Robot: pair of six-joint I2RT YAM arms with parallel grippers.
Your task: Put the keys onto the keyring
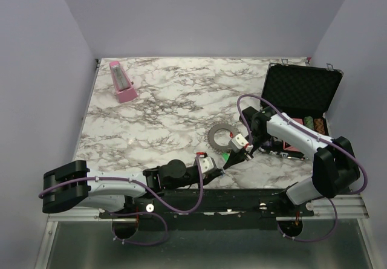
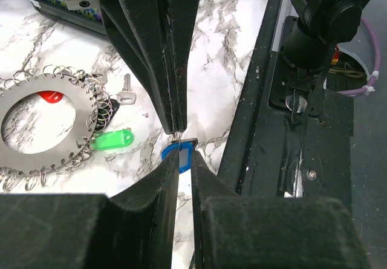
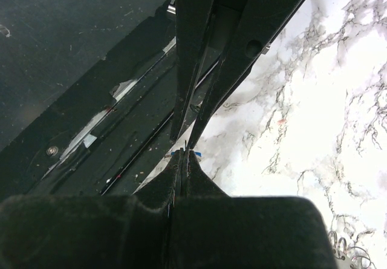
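Left wrist view: the left end effector (image 2: 181, 167) has its two black fingers closed onto the blue plastic head of a small key, the blue key (image 2: 184, 154), and holds it well above the marble tabletop (image 2: 211, 51). The right end effector (image 2: 176, 127) comes down from above with its fingers pressed fully together. Their tips meet the silver metal end of the blue key, but it cannot be told whether they actually pinch it.

To the left lies the keyring (image 2: 36, 160), flat on the tabletop, a grey metal disc with a wide hole and small wire loops (image 2: 97, 109) all around its rim. A green key (image 2: 112, 140) lies just beside that rim. A red key (image 2: 48, 97) shows through the hole, and a silver key blade (image 2: 127, 92) rests near the upper rim. Any lettering on the plastic heads is too small to read.

In the top view, both arms meet near the front edge, close to the keyring. An open black case (image 1: 300, 90) with stacked chips (image 1: 311, 124) stands at the right, and a pink metronome (image 1: 123, 83) stands at the far left.
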